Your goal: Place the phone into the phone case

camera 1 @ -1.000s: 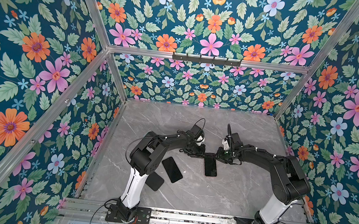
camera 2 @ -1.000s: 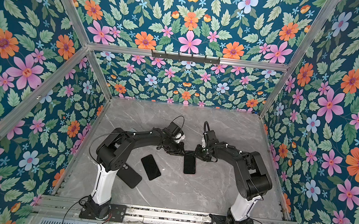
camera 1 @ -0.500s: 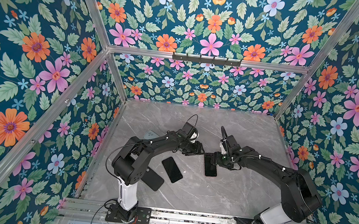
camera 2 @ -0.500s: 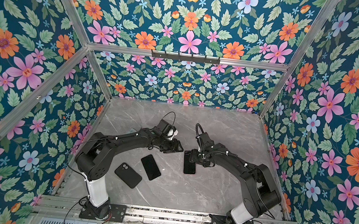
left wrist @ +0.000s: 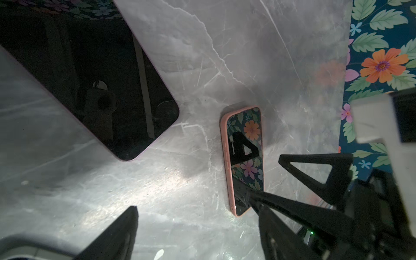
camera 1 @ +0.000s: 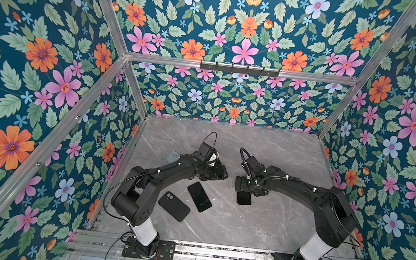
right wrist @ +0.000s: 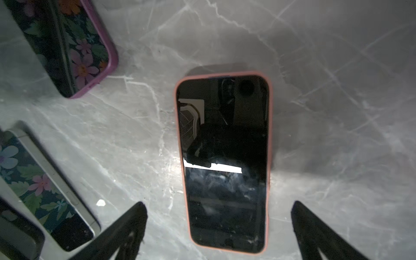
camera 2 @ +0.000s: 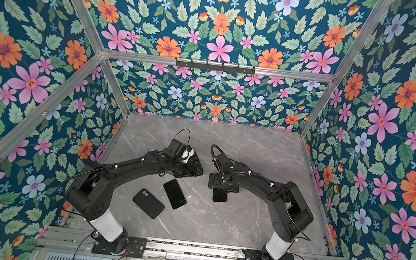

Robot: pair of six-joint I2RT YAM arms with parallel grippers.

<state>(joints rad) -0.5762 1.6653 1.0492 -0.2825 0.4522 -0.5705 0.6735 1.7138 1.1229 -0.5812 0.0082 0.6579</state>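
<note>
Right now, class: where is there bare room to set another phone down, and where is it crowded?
Free: the far table strip by the back wall; the near patch between pink-cased phone and front rail. Crowded: left of centre, around the purple-edged phone and black case.

Both top views: bright, even, sharp, with wide-angle splay toward the frame edges. Soft arm shadows on the counter (camera 1: 257, 221). Wrist views are dimmer and softer. Left wrist: hot patch on the marble, lower centre. Right wrist: white glare strip across the phone (right wrist: 225, 135) screen. Right gripper (right wrist: 218, 202) fingers (right wrist: 126, 229) are blurred at the bottom edge.
</note>
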